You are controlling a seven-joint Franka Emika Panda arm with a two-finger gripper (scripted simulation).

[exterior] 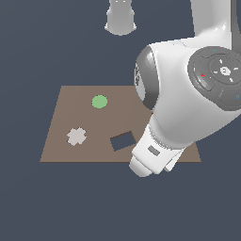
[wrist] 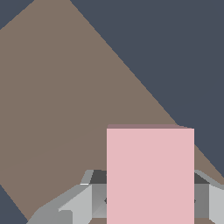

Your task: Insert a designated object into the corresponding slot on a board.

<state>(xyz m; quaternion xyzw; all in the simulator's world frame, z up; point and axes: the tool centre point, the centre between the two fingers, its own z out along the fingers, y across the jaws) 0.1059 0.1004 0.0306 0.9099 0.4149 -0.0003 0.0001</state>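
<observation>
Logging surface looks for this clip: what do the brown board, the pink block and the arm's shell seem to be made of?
It is a render, so only looks count. The board is flat matte brown, no grain: wood or fibreboard at a guess. The pink block is uniform, matte, unmarked: perhaps painted or plastic. The arm shell is glossy white with soft highlights, like moulded plastic.

The surroundings consist of 1 uniform dark blue-grey floor (exterior: 70, 202) that fills the exterior view from edge to edge. It carries no texture, seams, markings or visible horizon. No separate wall surface can be told apart from the floor. Lighting is even and diffuse, with no distinct cast shadows on the surface and no visible light source. In the wrist view the same dark blue-grey surface (wrist: 175, 43) appears as a flat, featureless field of identical tone.
</observation>
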